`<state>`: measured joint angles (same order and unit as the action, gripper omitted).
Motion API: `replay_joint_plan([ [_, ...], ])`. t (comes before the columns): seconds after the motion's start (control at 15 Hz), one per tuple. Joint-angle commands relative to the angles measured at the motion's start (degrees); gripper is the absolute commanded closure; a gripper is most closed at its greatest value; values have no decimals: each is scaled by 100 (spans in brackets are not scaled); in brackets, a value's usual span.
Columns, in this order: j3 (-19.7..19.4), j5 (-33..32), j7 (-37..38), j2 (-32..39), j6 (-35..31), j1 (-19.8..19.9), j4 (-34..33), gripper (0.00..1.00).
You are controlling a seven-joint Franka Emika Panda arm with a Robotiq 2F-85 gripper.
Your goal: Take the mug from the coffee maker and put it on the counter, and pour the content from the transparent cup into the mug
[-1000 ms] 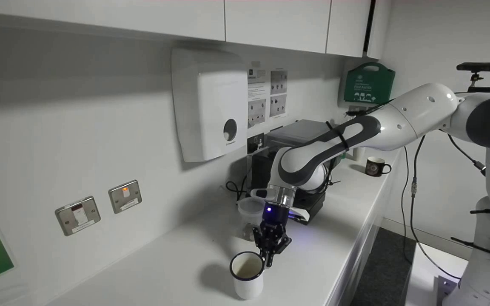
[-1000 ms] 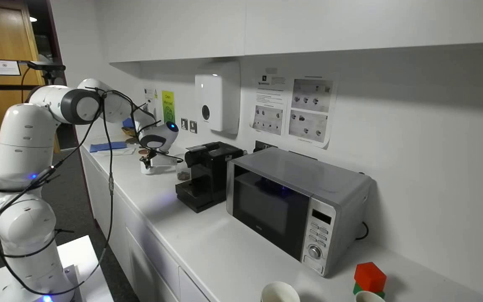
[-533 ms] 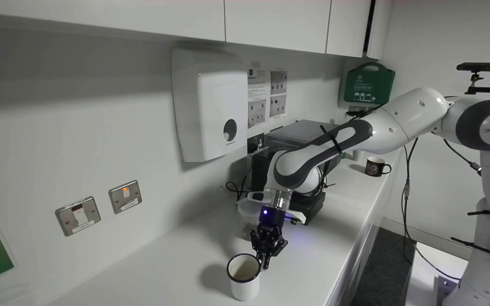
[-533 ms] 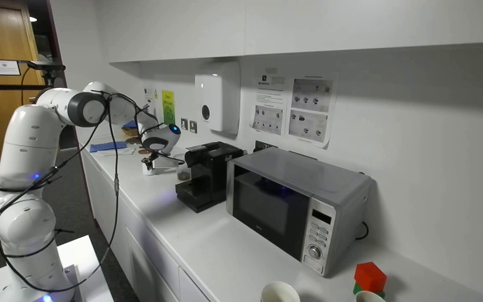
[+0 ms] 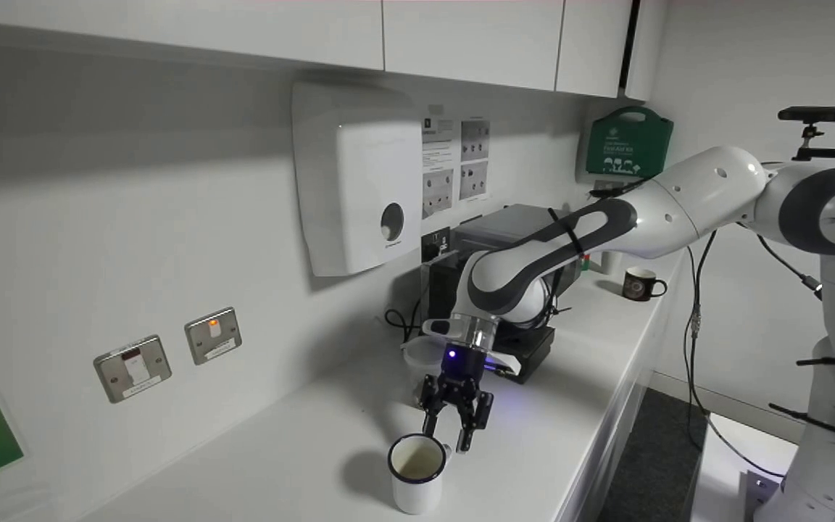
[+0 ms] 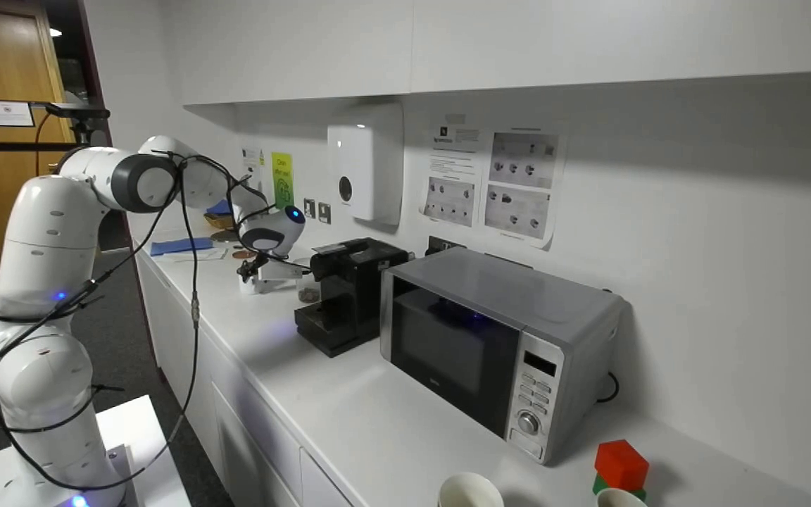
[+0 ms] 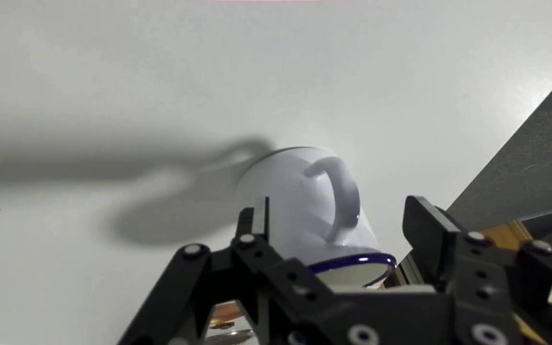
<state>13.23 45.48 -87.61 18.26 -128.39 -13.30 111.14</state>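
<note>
Your jaws stand well apart with nothing gripped. In an exterior view the white mug (image 5: 416,489) stands upright on the bench (image 5: 301,471), just beside them at about half past seven; your wrist view shows its handle (image 7: 347,201) between the jaws. You cannot tell whether either jaw touches the mug.

White, dark-rimmed mug (image 5: 417,490) seen upright on the counter (image 5: 533,435), handle (image 7: 347,199) between the jaws; transparent cup (image 5: 417,362) noted behind them.

Glossy, enamel-like mug (image 7: 297,208) — smooth, faintly shiny counter (image 7: 352,76), matt fingers (image 7: 427,232) — clear, plastic-looking cup (image 5: 421,356), metallic switch plates (image 5: 133,368)
</note>
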Motion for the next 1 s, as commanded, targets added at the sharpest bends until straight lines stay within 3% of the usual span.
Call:
replay_joint_plan([
  [0.0,123,-18,-27,-705,-45,157,489,0],
  [0.33,76,-95,336,-1631,-149,47,1148,0],
  [0.67,94,-498,1843,-2563,-981,-123,1895,0],
  [0.93,151,-803,3193,-2847,-1677,-158,2083,0],
])
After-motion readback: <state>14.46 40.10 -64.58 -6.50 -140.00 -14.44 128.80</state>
